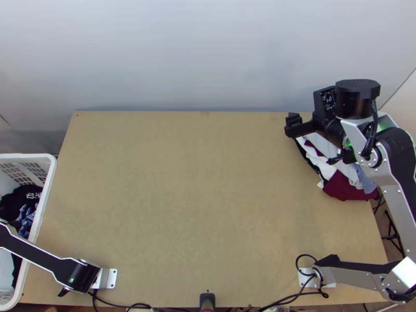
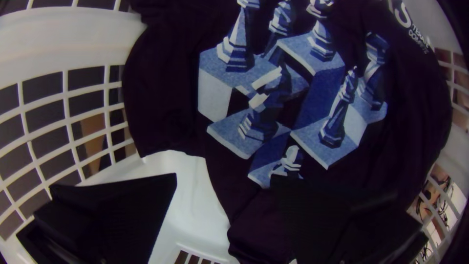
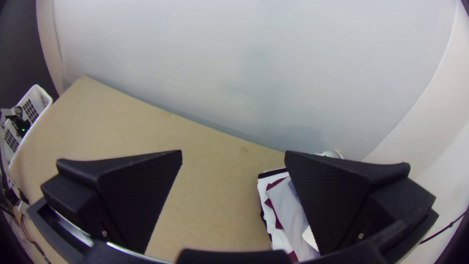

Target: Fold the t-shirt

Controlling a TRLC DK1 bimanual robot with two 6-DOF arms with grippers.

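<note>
Shirt [image 2: 166, 88]: we find it dark, with a blue-and-white chess print facing up, lying loosely in the basket at the lower left of the top view.
Basket [image 1: 47, 190]: white, with open-grid walls, beside the table.
Left gripper [image 2: 223, 176]: open, we see, its two fingers well apart at the bottom of the left wrist view, one overlapping the shirt in the picture; we cannot tell whether they touch.
Right gripper [image 1: 291, 125]: at the upper right of the top view, near the table's far edge; it is open, its fingers wide apart in the right wrist view.
Clothes pile [image 1: 346, 187]: white, maroon and grey-blue cloth on the table's right side, partly hidden from us by the right arm [image 1: 398, 195].
Table [image 1: 197, 197]: light wood, across the middle of the top view.
</note>
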